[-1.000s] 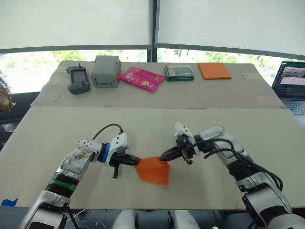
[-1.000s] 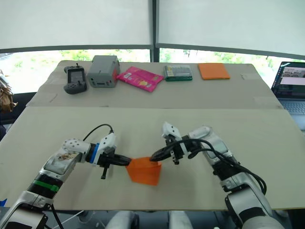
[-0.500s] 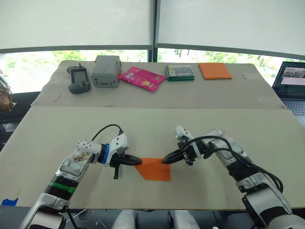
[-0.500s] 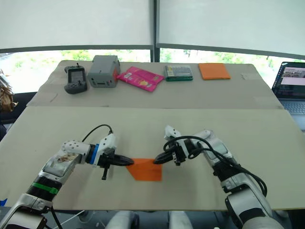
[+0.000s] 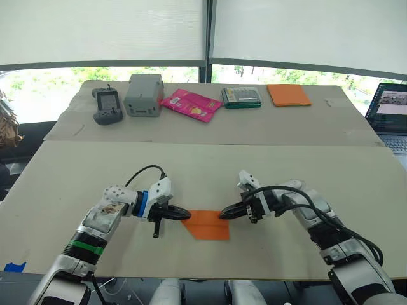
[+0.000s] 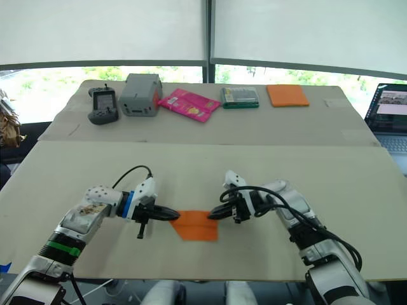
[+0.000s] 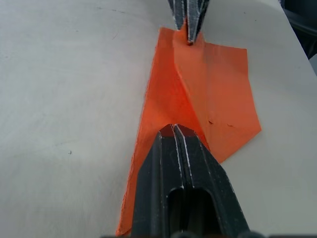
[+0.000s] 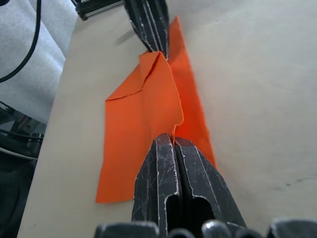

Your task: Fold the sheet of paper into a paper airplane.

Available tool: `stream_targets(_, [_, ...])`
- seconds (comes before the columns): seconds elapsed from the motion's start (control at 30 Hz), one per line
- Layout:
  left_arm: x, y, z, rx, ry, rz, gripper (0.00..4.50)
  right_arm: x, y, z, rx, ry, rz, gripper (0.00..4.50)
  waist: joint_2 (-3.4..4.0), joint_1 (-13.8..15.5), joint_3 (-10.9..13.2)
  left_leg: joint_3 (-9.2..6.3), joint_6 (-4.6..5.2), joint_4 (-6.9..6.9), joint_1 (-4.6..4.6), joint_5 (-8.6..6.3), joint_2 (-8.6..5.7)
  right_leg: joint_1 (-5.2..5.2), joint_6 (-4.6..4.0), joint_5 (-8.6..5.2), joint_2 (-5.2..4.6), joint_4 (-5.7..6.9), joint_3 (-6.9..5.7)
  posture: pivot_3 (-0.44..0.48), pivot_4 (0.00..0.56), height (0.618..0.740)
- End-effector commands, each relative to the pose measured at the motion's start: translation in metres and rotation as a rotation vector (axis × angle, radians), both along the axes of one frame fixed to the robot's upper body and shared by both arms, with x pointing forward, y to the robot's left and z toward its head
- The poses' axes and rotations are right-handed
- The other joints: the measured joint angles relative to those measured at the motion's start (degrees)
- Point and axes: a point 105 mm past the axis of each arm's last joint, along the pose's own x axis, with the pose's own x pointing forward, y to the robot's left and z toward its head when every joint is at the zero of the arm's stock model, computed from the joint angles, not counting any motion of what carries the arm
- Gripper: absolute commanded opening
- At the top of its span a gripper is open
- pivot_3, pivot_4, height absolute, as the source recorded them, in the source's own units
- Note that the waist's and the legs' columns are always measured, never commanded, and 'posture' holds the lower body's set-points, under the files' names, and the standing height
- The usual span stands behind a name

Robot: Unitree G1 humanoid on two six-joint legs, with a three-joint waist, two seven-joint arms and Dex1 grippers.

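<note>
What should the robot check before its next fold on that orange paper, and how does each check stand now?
1. Sheet of paper lies flat on the near table: ok.
2. Left gripper shut on the paper's left corner: ok.
3. Right gripper shut on the opposite corner: ok.
4. Folded flap lined up along the crease: cannot tell.
5. Bare table around the paper; orange pad and pink packet far off: ok.

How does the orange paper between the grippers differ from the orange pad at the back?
The sheet of paper is thin, creased and folded; the orange pad looks flat and uncreased. The paper lies on the near table, pinched by the left gripper and right gripper; the pad lies untouched on the far table. Both are bright orange.
</note>
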Motion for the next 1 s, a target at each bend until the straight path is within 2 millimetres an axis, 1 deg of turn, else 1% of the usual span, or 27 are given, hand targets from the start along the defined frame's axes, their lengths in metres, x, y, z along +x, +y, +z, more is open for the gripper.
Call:
stream_targets(0.03, [-0.001,0.002,-0.005,0.025,0.003,-0.001,0.00,0.006,0.000,0.007,0.014,-0.007,-0.004,0.04,0.00,-0.1,0.0,0.00,0.00,0.00,0.00,0.00,0.00,0.00,0.00,0.00,0.00,0.00,0.00,0.000,0.150,0.740])
stream_targets(0.1, [-0.001,0.002,-0.006,0.027,0.002,0.000,0.00,0.006,0.001,0.005,0.001,-0.005,0.016,0.04,0.00,0.0,0.0,0.01,0.00,0.00,0.01,0.00,0.00,0.00,0.00,0.00,0.00,0.01,0.00,0.000,0.150,0.740])
stream_targets(0.27, [0.000,0.002,-0.003,0.021,-0.008,0.010,0.00,0.004,0.000,-0.010,-0.064,0.023,0.032,0.04,0.00,-0.1,0.0,0.01,0.00,0.00,0.03,0.00,0.00,0.02,0.00,0.00,0.01,0.01,0.00,0.000,0.150,0.740])
stream_targets(0.43, [0.003,0.002,0.004,-0.021,-0.027,0.046,0.00,0.007,0.001,-0.017,-0.086,0.024,0.024,0.04,-0.01,-0.2,0.0,0.01,0.00,0.00,0.15,0.00,0.02,0.12,0.00,0.00,0.02,0.02,0.00,0.000,0.150,0.740])
stream_targets(0.53, [0.009,0.001,0.020,-0.110,-0.042,0.087,0.00,0.009,0.001,-0.019,-0.095,0.021,0.018,0.04,-0.02,-0.4,0.0,0.00,0.00,0.00,0.20,0.00,0.03,0.14,0.00,0.00,0.03,0.04,0.01,0.000,0.150,0.740])
stream_targets(0.57, [0.013,-0.001,0.031,-0.182,-0.048,0.113,0.00,0.009,0.001,-0.020,-0.098,0.023,0.017,0.04,-0.03,-0.4,0.0,0.00,0.00,0.00,0.20,0.00,0.04,0.13,0.00,0.00,0.04,0.05,0.01,0.000,0.150,0.740])
stream_targets(0.63, [0.016,-0.003,0.046,-0.272,-0.049,0.136,0.00,0.009,0.001,-0.020,-0.101,0.025,0.017,0.04,-0.05,-0.4,0.0,0.00,0.00,0.00,0.18,0.00,0.06,0.11,0.00,0.00,0.04,0.07,0.00,0.000,0.150,0.740])
stream_targets(0.67, [0.014,-0.005,0.051,-0.305,-0.041,0.131,0.00,0.009,0.001,-0.021,-0.102,0.026,0.018,0.04,-0.06,-0.5,0.0,0.00,0.00,0.00,0.19,0.00,0.12,0.11,0.00,0.00,0.04,0.07,0.00,0.000,0.150,0.740])
stream_targets(0.73, [0.008,-0.009,0.056,-0.322,-0.028,0.102,0.00,0.009,0.000,-0.021,-0.103,0.026,0.019,0.04,-0.07,-0.6,0.0,0.00,0.00,0.00,0.19,0.00,0.13,0.12,0.00,0.00,0.04,0.07,0.01,0.000,0.150,0.740])
stream_targets(0.8, [-0.004,-0.015,0.048,-0.257,-0.043,0.036,0.00,0.009,0.000,-0.022,-0.104,0.022,0.016,0.04,-0.08,-0.7,0.0,0.00,0.00,0.00,0.20,0.00,0.13,0.13,0.00,0.00,0.04,0.07,0.01,0.000,0.150,0.740])
stream_targets(0.87, [-0.011,-0.021,0.040,-0.206,-0.055,0.005,0.00,0.010,-0.002,-0.023,-0.108,0.017,0.012,0.04,-0.07,-0.7,0.0,0.00,-0.01,0.00,0.25,0.00,0.11,0.16,0.00,0.00,0.03,0.06,0.04,0.000,0.150,0.740])
stream_targets(0.9, [-0.012,-0.022,0.037,-0.190,-0.060,0.001,0.00,0.010,-0.002,-0.023,-0.108,0.016,0.011,0.04,-0.07,-0.6,0.0,0.00,-0.01,0.00,0.26,0.00,0.11,0.18,0.00,0.00,0.03,0.06,0.04,0.000,0.150,0.740])
stream_targets(0.97, [-0.010,-0.022,0.024,-0.115,-0.123,0.001,0.00,0.010,-0.002,-0.023,-0.104,0.007,0.008,0.04,-0.07,-0.6,0.0,0.00,-0.01,0.00,0.29,0.00,0.10,0.20,0.00,0.00,0.03,0.05,0.05,0.000,0.150,0.740])
stream_targets(1.0, [-0.005,-0.021,0.020,-0.085,-0.160,0.016,0.00,0.011,-0.002,-0.022,-0.098,0.001,0.007,0.04,-0.07,-0.6,0.0,0.01,-0.01,0.00,0.30,0.00,0.09,0.21,-0.01,0.00,0.03,0.05,0.05,0.000,0.150,0.740])
